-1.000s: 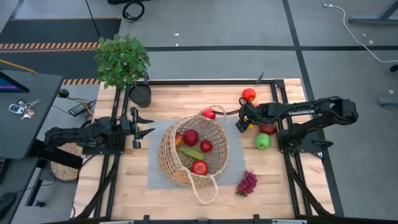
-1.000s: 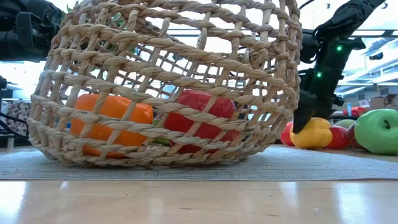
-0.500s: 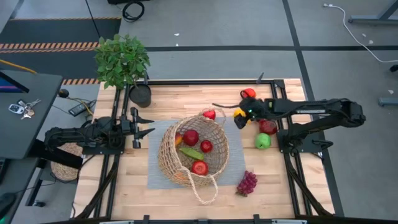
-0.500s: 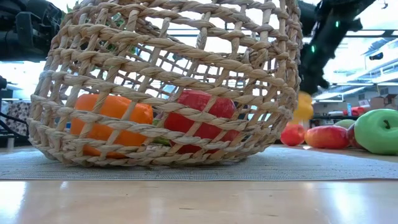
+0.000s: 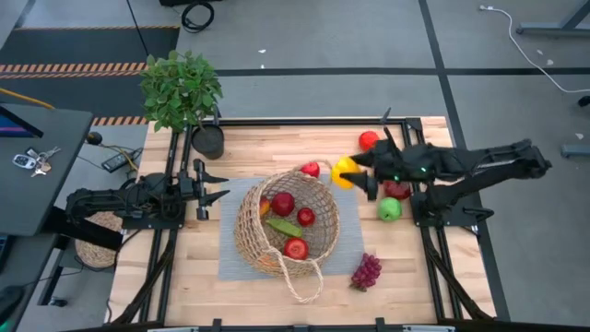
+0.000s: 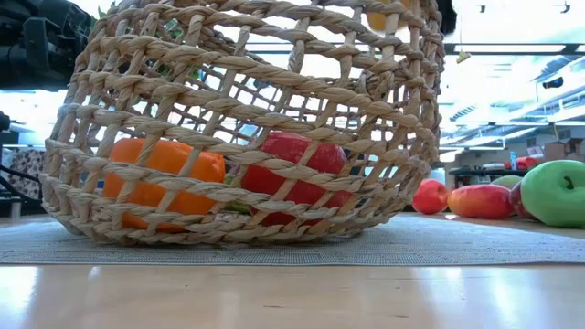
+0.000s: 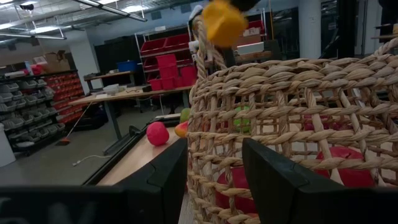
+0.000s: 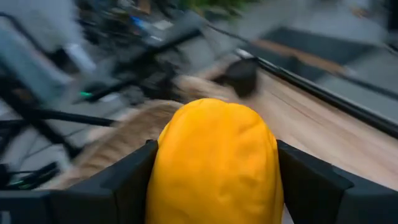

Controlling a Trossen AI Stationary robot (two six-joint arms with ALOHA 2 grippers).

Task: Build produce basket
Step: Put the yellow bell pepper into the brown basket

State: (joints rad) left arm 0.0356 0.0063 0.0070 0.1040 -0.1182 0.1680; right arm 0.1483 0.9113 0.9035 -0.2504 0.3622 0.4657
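Observation:
The basket (image 5: 288, 231) is a tan wicker one lying tilted on a grey mat (image 5: 346, 263). Inside it are red apples (image 5: 283, 204), a cucumber (image 5: 284, 227) and an orange piece (image 6: 164, 164). My right gripper (image 5: 354, 173) is shut on a yellow pepper (image 5: 344, 171) in the air by the basket's far right rim. The pepper also shows high up in the low view (image 6: 384, 16) and in the left wrist view (image 7: 222, 22). My left gripper (image 5: 214, 184) waits open at the table's left, pointing at the basket (image 7: 298, 124). My right gripper pinches the yellow pepper's two opposite sides (image 8: 163, 168) between its two fingers (image 8: 121, 183). The fingers come almost level from the table's right side, slanting a little downward. The pepper is lifted clear of the table and sticks out ahead of the fingers.
Loose on the right of the table lie a red apple (image 5: 312, 170), a red fruit (image 5: 369, 140), another red one (image 5: 398, 189), a green apple (image 5: 390, 209) and purple grapes (image 5: 366, 271). A potted plant (image 5: 182, 92) stands at the far left corner.
My right gripper has risen from the table beside the red fruits, carrying the yellow pepper up and toward the basket. It has tipped from pointing steeply down to nearly level. The pepper, resting on the table a second ago, now hangs clear above the basket's rim height.

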